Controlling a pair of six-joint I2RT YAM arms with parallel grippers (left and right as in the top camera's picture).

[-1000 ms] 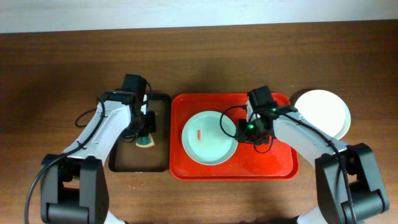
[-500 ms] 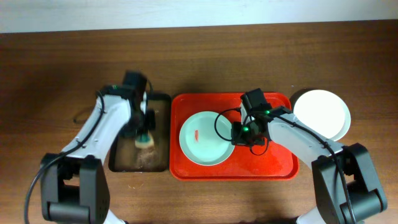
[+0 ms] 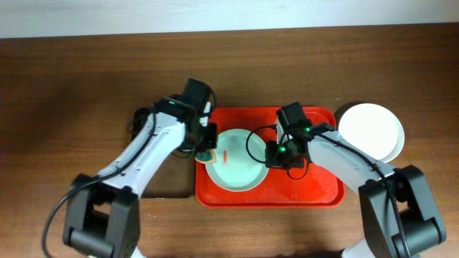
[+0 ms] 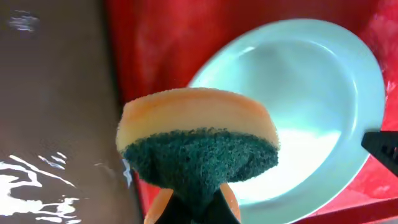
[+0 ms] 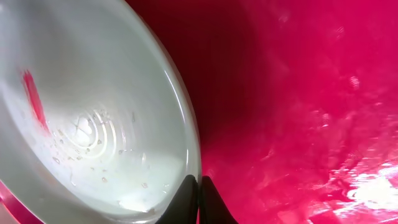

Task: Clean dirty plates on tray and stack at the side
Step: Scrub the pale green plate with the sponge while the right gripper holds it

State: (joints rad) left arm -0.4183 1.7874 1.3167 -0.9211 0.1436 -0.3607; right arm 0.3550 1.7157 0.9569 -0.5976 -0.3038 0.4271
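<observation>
Your red tray point(image 3: 305, 192) lies at the middle of the table, and the only thing in it is one mint plate point(image 3: 240, 172), set in the tray's left half. A short red smear point(image 3: 229, 155) marks the plate's inner face, left of centre. Your right gripper point(image 3: 271, 159) is pinched tight on the plate's right rim; the right wrist view shows the fingertips closed over that edge, and small drops or specks in the plate's bowl. Your left gripper point(image 3: 207, 152) is clamped on a sponge point(image 3: 208, 156), orange with a dark green scrub face, held at the plate's left rim; whether it touches the plate cannot be told. Just left of the red tray sits a narrower black tray point(image 3: 161, 188), mostly covered by your left arm, its floor wet and shining in the left wrist view. Right of the red tray, off it, rests a white plate point(image 3: 371, 127) with what looks like a second rim beneath it. Everything stands on a dark brown wooden table point(image 3: 72, 86); a pale strip of wall point(image 3: 215, 13) runs along the far edge
</observation>
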